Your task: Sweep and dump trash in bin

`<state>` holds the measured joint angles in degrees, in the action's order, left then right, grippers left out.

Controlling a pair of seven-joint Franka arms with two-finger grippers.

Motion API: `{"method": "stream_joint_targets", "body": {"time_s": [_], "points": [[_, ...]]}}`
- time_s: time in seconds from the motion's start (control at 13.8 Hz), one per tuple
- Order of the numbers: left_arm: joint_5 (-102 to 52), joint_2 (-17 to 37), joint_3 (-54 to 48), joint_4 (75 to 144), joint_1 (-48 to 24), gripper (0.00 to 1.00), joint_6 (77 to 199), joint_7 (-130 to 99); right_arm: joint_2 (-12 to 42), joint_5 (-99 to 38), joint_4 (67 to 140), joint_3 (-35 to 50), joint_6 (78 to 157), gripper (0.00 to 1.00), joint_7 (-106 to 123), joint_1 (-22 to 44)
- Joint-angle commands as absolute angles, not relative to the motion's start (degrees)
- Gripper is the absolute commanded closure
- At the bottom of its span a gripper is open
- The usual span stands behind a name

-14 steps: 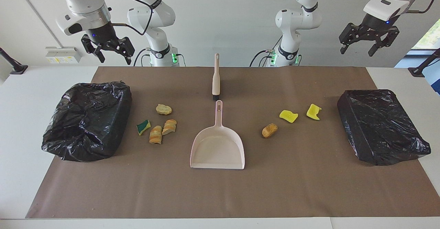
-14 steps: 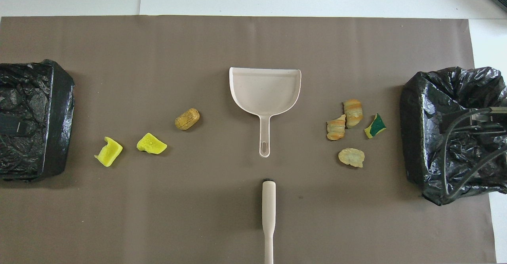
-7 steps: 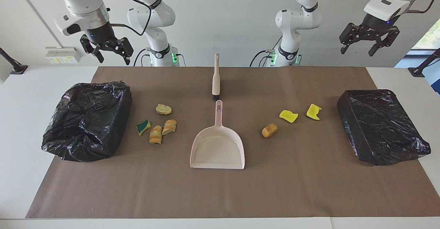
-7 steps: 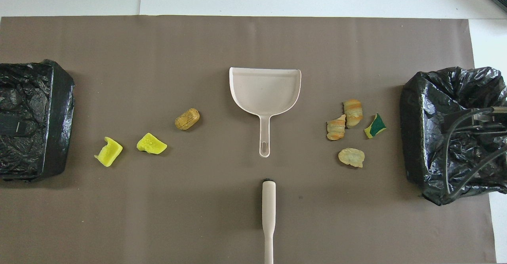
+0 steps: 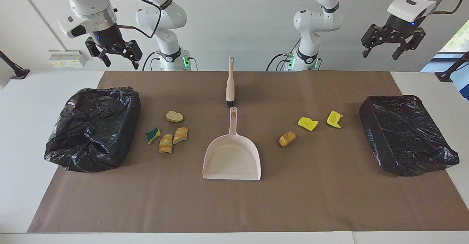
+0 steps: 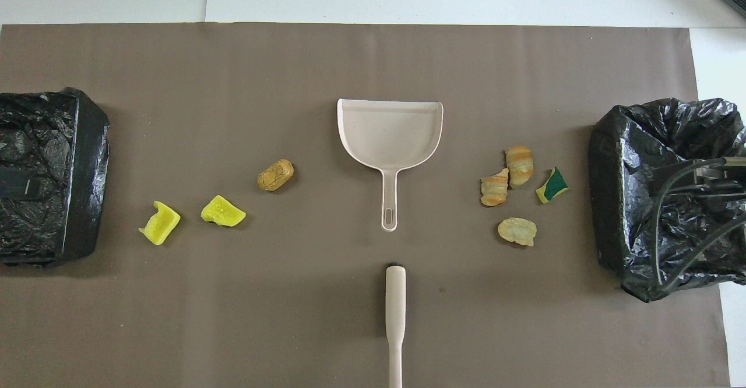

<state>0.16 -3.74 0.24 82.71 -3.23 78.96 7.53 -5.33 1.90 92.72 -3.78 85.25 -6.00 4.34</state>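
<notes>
1. Brown paper mat [image 5: 234, 203] covers the white table.
2. Two black bag-lined bins [image 5: 93, 126] [image 5: 406, 134] sit at its ends.
3. Left gripper [image 5: 392, 48] and right gripper [image 5: 113, 55] hang high over the robots' table edge, jaws spread, empty.
4. Pink plastic dustpan [image 5: 232, 156] lies centred, beige-handled brush [image 5: 230, 84] nearer the robots.
5. Sponge and bread scraps [image 5: 166, 130] [image 5: 307, 124] lie on the mat either side of the dustpan.

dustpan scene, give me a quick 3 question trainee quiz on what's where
1. True or false: scraps already lie in the dustpan.
2. How many trash pieces lie between the dustpan and the bin at the right arm's end? A) two B) four C) six
3. Fill in: the brush lies ____ the robots than the dustpan.

Key: 1 false. 2 B. 3 nearer to.
</notes>
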Motion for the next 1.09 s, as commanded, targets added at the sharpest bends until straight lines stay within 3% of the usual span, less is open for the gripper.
{"method": "stream_joint_targets", "body": {"time_s": [0.0,1.02], "points": [[-0.6,-4.7,0.3,83.5,-3.3,0.00,78.7,6.9,-6.6,0.9,94.0,-3.7,85.5,0.00,-4.4,3.7],[-0.7,-4.9,0.3,83.4,-3.3,0.00,78.0,6.9,-6.4,0.8,93.9,-3.6,86.9,0.00,-4.9,3.8]]}}
